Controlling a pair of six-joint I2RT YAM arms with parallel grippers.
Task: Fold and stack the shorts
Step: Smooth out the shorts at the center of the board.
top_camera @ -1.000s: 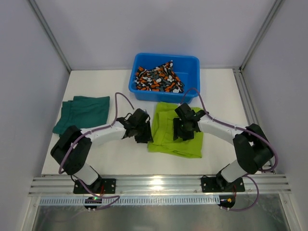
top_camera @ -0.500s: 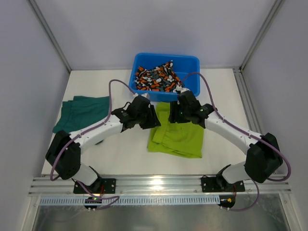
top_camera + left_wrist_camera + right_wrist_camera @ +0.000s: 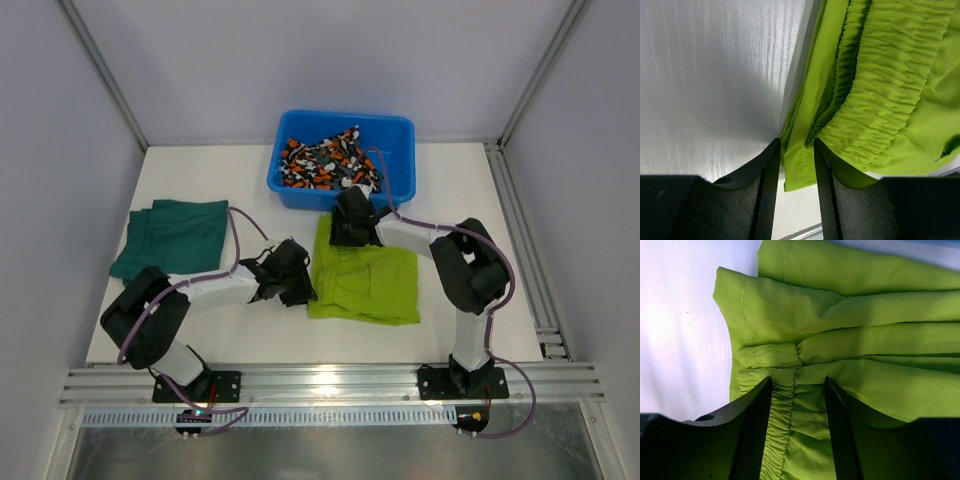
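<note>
**Top external view.** A blue plastic tub [image 3: 395,125] stands at the far middle of the white table [image 3: 230,330]. It holds the camouflage shorts [image 3: 325,160], crumpled, printed in orange, black, white and grey. The lime yellow-green shorts [image 3: 370,285] lie on the table just in front of the tub, spread nearly flat as a rough rectangle, plain and unprinted. The dark teal-green shorts [image 3: 175,235] lie folded flat, well apart to the left of the tub and nearer than it. The left gripper [image 3: 297,285] sits at the left edge of the lime shorts. The right gripper [image 3: 345,225] sits at their far left corner, just in front of the tub's near wall.

**Left wrist view.** The left gripper [image 3: 796,145] has its two black fingers [image 3: 767,170] a narrow gap apart. The folded hem of the lime yellow-green shorts [image 3: 880,100] lies loose beneath that gap, not pinched. A gathered, ribbed elastic waistband [image 3: 875,90] runs diagonally beside it. Bare table [image 3: 715,75] lies to the left.

**Right wrist view.** The right gripper [image 3: 797,382] stands with its jaws apart, astride the gathered waistband [image 3: 782,405] of the lime yellow-green shorts [image 3: 865,315]. The cloth there lies in smooth, stitched folds. Bare table [image 3: 675,340] shows at the left.
</note>
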